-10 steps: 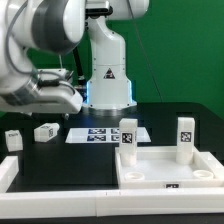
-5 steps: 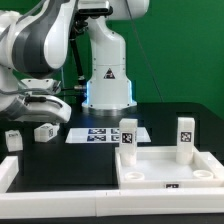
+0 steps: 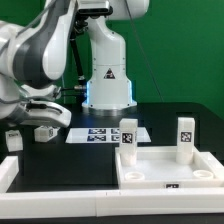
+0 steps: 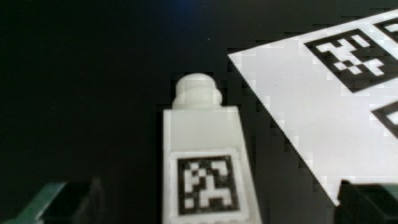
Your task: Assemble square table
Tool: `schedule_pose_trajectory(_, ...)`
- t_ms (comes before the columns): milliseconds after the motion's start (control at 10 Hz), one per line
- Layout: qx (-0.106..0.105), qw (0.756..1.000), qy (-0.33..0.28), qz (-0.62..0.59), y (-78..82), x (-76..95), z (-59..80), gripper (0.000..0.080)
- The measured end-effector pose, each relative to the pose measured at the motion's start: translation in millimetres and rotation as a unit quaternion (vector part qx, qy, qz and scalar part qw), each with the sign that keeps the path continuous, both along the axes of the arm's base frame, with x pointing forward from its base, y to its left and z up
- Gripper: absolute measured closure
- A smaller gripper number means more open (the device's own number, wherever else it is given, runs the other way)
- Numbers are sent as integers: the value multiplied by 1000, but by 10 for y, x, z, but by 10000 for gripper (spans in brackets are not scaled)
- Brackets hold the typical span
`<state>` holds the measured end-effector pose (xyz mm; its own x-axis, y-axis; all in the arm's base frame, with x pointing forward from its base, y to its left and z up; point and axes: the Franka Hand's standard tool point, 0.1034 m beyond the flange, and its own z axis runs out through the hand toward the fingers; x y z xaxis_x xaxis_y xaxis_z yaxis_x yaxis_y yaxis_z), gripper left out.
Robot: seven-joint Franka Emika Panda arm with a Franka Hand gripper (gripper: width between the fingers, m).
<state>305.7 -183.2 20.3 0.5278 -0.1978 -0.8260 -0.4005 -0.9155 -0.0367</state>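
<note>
Over the last second the gripper point(image 3: 45, 116) has come down toward the table's edge on the exterior view's left. It now hangs just above a leg point(image 3: 44, 131) lying on its side there, close to the marker board point(image 3: 100, 135). In the wrist view that leg point(image 4: 205, 150) lies between the fingertips point(image 4: 59, 200) - the jaws stand wide apart, clear of it on both sides, with nothing in them.

The panel point(image 3: 165, 170) rests at the near corner on the exterior view's right. Two legs point(image 3: 128, 133) stand upright at its far corners, and we cannot tell whether they are fully seated. A spare leg point(image 3: 13, 139) waits nearer the same edge as the lying one.

We read the descent as the approach to a third pick - the arm is lined up on the leg but not yet low enough to close. Next it needs a short drop, then a squeeze across the leg's flat sides; off centre, the leg could tip or skid away.
</note>
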Motion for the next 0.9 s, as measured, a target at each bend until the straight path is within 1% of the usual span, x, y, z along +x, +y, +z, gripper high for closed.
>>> schedule_pose_trajectory(100, -2, 1000, -1, 2, -10, -21, -45, 151)
schedule_pose_trajectory(200, -7, 1000, -9, 5, -34, -1, -81, 151)
schedule_pose_trajectory(400, -8, 1000, -11, 8, -27, 3, -91, 151)
schedule_pose_trajectory(500, -8, 1000, -11, 8, -27, 3, -91, 190)
schedule_pose_trajectory(600, -8, 1000, -11, 8, -26, 4, -91, 190)
schedule_pose_trajectory(700, -8, 1000, -11, 8, -26, 4, -91, 327)
schedule_pose_trajectory(800, -8, 1000, -11, 8, -26, 3, -91, 515)
schedule_pose_trajectory(900, -8, 1000, -11, 8, -26, 3, -91, 515)
